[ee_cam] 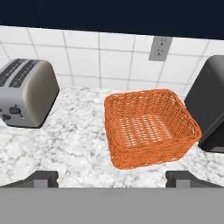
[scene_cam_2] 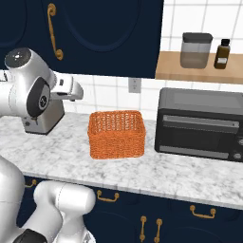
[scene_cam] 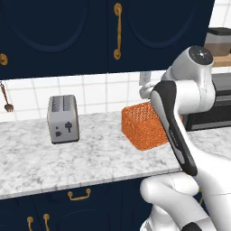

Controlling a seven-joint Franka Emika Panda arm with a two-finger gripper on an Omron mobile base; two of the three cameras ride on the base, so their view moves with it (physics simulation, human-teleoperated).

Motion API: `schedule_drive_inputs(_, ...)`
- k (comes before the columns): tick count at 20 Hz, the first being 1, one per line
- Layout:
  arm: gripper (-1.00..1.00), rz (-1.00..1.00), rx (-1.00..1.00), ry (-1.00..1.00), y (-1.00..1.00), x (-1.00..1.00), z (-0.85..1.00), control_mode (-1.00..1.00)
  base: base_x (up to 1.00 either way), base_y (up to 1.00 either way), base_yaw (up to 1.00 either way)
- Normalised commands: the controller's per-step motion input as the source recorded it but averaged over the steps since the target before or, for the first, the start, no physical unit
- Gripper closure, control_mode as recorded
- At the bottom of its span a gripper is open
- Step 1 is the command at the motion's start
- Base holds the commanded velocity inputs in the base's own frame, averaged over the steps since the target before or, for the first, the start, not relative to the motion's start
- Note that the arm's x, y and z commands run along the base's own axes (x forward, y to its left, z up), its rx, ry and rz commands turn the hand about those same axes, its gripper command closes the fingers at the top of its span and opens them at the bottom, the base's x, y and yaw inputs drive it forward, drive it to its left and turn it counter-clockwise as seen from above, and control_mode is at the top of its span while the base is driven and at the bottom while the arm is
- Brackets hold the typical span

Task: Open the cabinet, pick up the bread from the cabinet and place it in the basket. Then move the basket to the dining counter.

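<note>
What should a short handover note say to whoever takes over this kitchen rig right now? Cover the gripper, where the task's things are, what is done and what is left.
Gripper: open, holding nothing, above the worktop and aimed at the basket.
Basket: empty, on the worktop between the toaster and the black oven.
Cabinet: above the basket, doors shut, brass handle untouched.
Bread: presumably inside the shut cabinet.
Done: nothing yet.
Left: open the cabinet, take out the bread, put it in the basket, carry the basket to the dining counter.
</note>
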Motion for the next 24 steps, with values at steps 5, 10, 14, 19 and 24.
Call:
schedule_drive_inputs(5,-1.00,0.00,0.10,-0.18,0.21,0.00,0.96,-1.00,0.00,0.00,0.00)
schedule_drive_inputs(10,-1.00,0.00,0.03,-0.31,0.20,0.03,0.79,-1.00,0.00,0.00,0.00)
schedule_drive_inputs(14,-1.00,-0.01,-0.02,-0.11,0.25,0.39,0.40,-1.00,0.00,0.00,0.00)
schedule_drive_inputs(19,-1.00,-0.01,-0.03,-0.03,0.29,0.55,0.33,-1.00,0.00,0.00,0.00)
schedule_drive_inputs(24,-1.00,-0.02,-0.07,0.00,0.34,0.49,0.29,-1.00,0.00,0.00,0.00)
